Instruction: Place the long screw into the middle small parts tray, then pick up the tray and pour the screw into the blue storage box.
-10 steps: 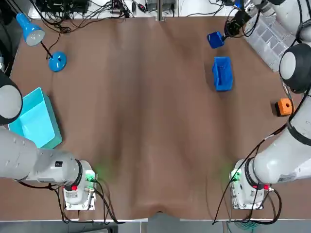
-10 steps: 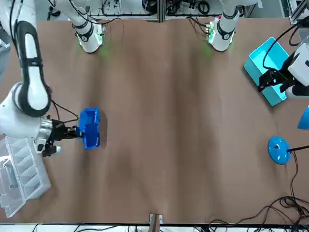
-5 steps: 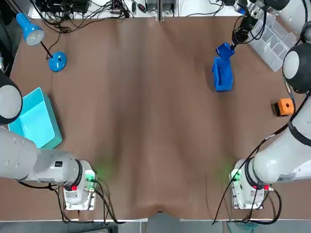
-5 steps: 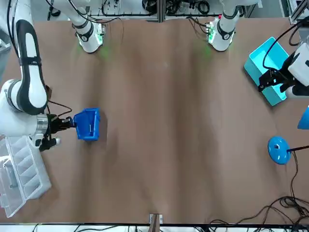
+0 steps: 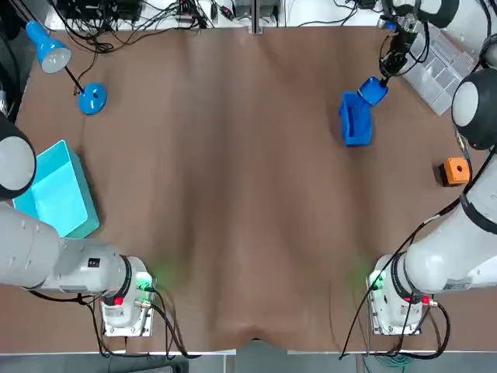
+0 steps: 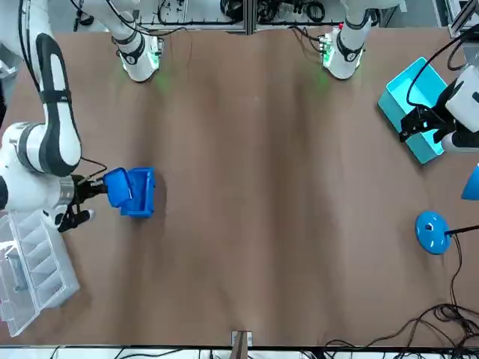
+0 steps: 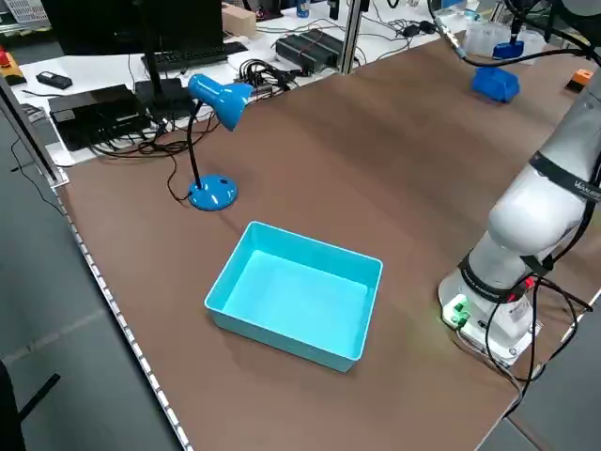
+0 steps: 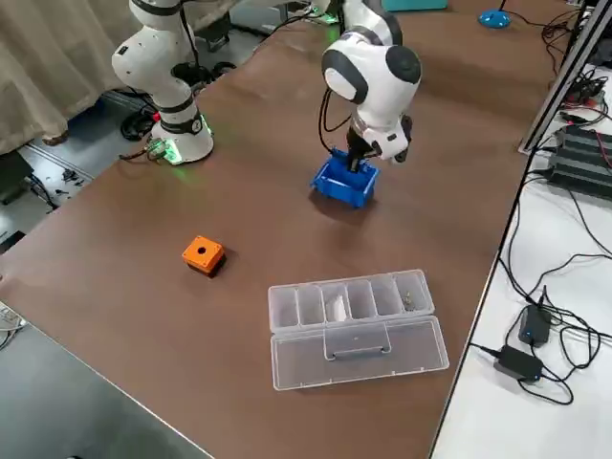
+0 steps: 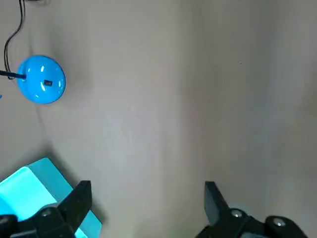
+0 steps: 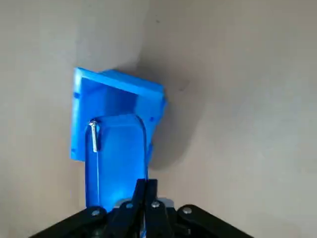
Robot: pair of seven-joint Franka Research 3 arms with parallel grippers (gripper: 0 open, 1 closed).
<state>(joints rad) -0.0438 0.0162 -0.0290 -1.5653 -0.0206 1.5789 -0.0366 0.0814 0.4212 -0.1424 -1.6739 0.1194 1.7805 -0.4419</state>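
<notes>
Brown desk (image 5: 233,194), broad and bare through the middle. Two white arms based at the near edge.

Left arm folded back over the left edge, parked above a cyan bin (image 5: 54,194). Left tool (image 9: 146,191) spread wide, nothing between the fingers.

Right arm stretched out toward the far right corner. Right tool (image 5: 386,66) pinched tight on the end wall of the small blue tray (image 5: 373,89).

Clear compartment organizer (image 8: 354,316) lying open at the far right corner, lid flat beside the row of compartments, apart from the right tool.

Blue desk lamp (image 5: 58,62) at the far left corner, round base set on the desk close to the left edge.

Blue storage box (image 5: 356,120) flat on the desk toward the far right corner, a little inward from the right edge, open side up.

Small blue tray held off the desk and tilted, with its free end over the far end of the box. Impossible to tell whether tray and box touch. In the right wrist view, the tray running straight out from the clamped fingers, the open cavity of the box just past it.

Orange cube (image 5: 455,171) near the right edge, closer to the near edge than the box and well apart from it.

Long screw (image 10: 93,136), thin and silvery, lying lengthwise against one side wall of the tray, close to the tray's free end. Apparently inside the tray rather than in the box, though hard to be sure from that angle.
</notes>
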